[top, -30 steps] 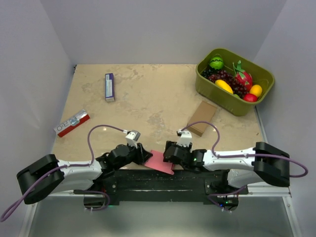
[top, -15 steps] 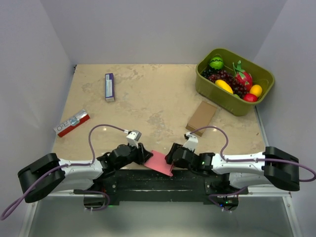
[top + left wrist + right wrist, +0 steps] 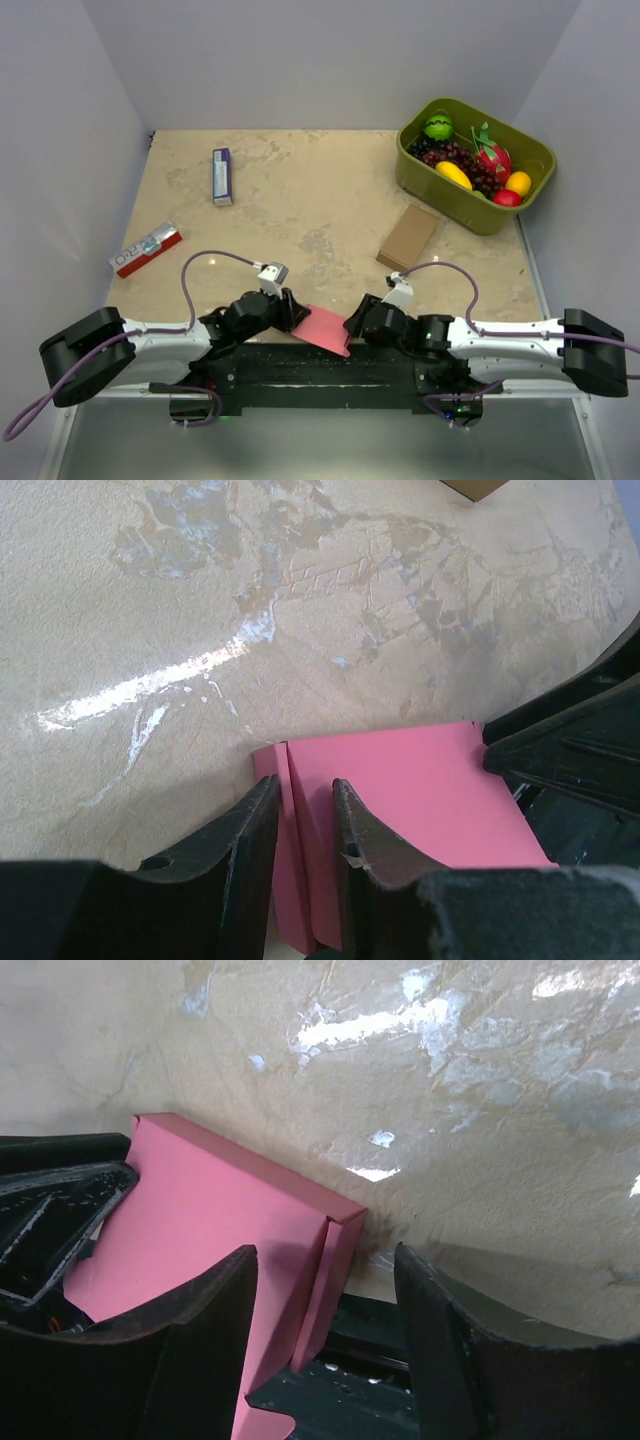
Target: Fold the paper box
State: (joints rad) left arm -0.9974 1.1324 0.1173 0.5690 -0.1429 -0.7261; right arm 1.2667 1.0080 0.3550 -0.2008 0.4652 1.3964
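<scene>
The paper box [image 3: 325, 328] is a flat pink-red packet lying at the table's near edge, partly over the dark base. My left gripper [image 3: 292, 318] is shut on its left side. In the left wrist view the paper box [image 3: 400, 810] has its folded left flap pinched between the fingers of the left gripper [image 3: 305, 800]. My right gripper [image 3: 355, 325] stands open at the box's right end. In the right wrist view the turned-down side flap of the paper box [image 3: 210, 1210] sits between the spread fingers of the right gripper [image 3: 325, 1260], and the right finger [image 3: 450, 1330] is apart from it.
A green tub [image 3: 420, 178] of toy fruit stands at the back right. A brown cardboard box [image 3: 408, 238] lies in front of it. A red-and-white packet [image 3: 146, 249] and a blue-and-white carton [image 3: 222, 176] lie at the left. Grey walls close three sides.
The right arm has stretched out rightward along the near edge while its gripper stays at the box's right end, fingers narrowing. The left gripper and the box have held still.
</scene>
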